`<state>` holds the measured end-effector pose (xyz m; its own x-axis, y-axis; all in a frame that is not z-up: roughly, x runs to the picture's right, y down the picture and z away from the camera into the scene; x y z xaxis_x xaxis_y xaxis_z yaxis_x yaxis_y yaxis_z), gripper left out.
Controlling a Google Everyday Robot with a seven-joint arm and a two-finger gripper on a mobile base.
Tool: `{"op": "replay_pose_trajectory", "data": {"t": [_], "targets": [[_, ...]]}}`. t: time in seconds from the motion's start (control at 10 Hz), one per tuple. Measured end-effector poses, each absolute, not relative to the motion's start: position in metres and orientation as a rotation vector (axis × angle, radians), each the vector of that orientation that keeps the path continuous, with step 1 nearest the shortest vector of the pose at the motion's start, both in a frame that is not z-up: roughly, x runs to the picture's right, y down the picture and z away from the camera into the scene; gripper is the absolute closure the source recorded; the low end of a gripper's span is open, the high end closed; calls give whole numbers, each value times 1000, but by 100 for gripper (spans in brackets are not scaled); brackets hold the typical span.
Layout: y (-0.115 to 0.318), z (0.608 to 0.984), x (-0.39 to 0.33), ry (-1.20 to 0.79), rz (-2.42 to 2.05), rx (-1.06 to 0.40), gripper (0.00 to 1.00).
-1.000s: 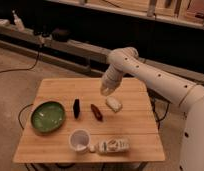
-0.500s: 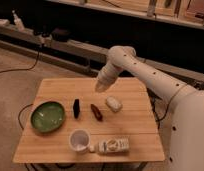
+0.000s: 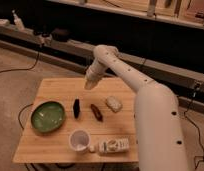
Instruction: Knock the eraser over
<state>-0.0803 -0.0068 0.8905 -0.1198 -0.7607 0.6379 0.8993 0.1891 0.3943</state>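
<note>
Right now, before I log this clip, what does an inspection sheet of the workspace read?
Surface: wooden table, slatted top.
Job's things: eraser upright on its edge, mid-table.
Clutter: green bowl, brown elongated object, whitish lump, white cup, white bottle lying on its side.
Grippers: gripper hangs over the table's rear, apart from the eraser.
Cables: black cable on the floor, left.
Surroundings: long ledge behind the table.

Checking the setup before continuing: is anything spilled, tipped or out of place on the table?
Nothing looks spilled or broken. The eraser stands on edge beside the green bowl; the gripper hovers above the table behind it.
</note>
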Motion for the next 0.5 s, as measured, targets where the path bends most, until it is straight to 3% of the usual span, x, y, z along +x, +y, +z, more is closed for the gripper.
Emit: {"op": "replay_pose_trajectory", "data": {"t": [0.5], "targets": [[-5, 909, -150, -948, -1500, -126, 92]]}}
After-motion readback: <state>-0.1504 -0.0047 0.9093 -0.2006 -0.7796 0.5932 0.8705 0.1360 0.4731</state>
